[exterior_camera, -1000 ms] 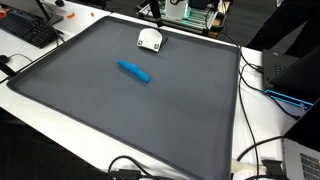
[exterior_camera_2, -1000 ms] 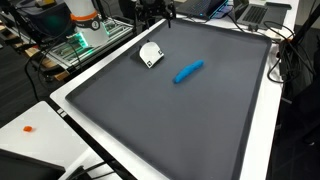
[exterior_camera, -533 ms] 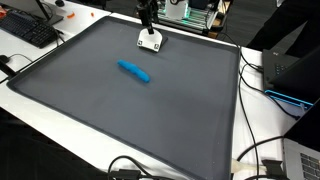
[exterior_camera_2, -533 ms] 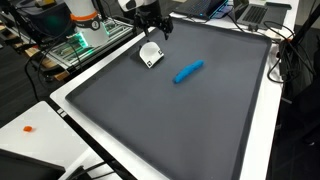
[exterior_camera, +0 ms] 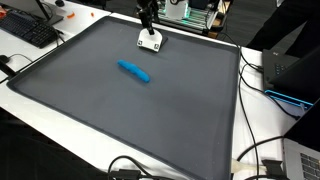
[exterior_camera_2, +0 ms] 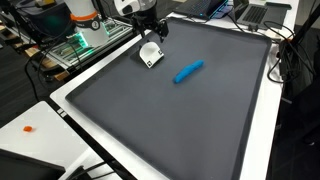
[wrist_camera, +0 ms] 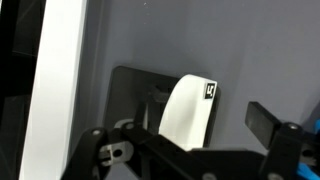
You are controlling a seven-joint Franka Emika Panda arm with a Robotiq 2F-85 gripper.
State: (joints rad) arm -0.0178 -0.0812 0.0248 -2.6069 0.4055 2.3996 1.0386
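Arm hangs near-vertical, wrist pointing down. Gripper point(exterior_camera: 148, 27) low over the grey mat point(exterior_camera: 190, 120), jaws spread wide. White object point(exterior_camera: 151, 41) sits just beneath, between them. Blue roll point(exterior_camera: 134, 71) well apart.

White object point(exterior_camera: 150, 41) with a small black mark, upper centre; bright blue roll point(exterior_camera: 134, 71); dark grey mat point(exterior_camera: 120, 120).
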